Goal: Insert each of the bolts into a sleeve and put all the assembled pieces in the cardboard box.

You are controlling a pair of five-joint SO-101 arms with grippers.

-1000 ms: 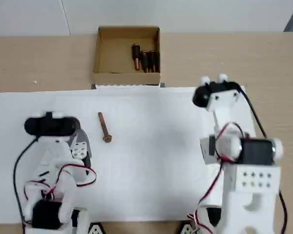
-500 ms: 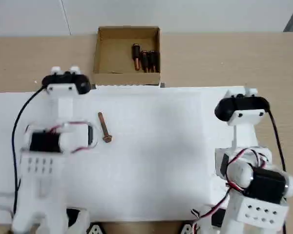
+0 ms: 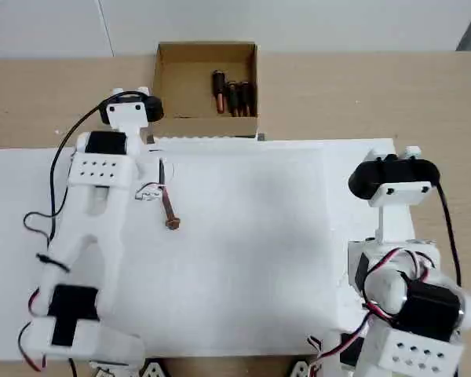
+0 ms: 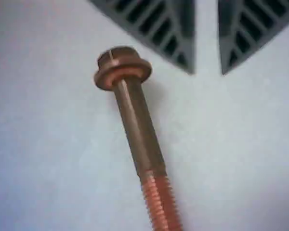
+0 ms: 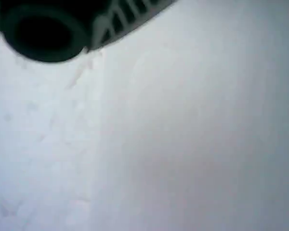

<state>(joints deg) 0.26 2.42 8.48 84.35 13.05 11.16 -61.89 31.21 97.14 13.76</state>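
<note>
On the white sheet point(image 3: 251, 251): one bare bolt point(image 3: 168, 206), lying flat.
Left gripper point(image 4: 206, 71): near the bolt, slightly parted, holding nothing.
Cardboard box point(image 3: 166, 78): past the sheet's far edge, assembled pieces point(image 3: 234, 94) inside.
Right arm point(image 3: 392, 181): over the sheet's right side; grip cannot be told.

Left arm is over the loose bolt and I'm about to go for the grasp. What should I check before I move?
1. Left claw open: ok, the jaws stand apart.
2. Bolt lined up with the gap between the jaws: not ok, its head lies off to one side of the fingertips.
3. Bolt free to lift: ok, it lies flat on the white sheet with nothing touching it.
4. Right arm out of the way: ok, it stands over the far side of the sheet from the bolt.
5. Room in the cardboard box: ok, the assembled pieces lie to one side, with bare floor beside them.
</note>
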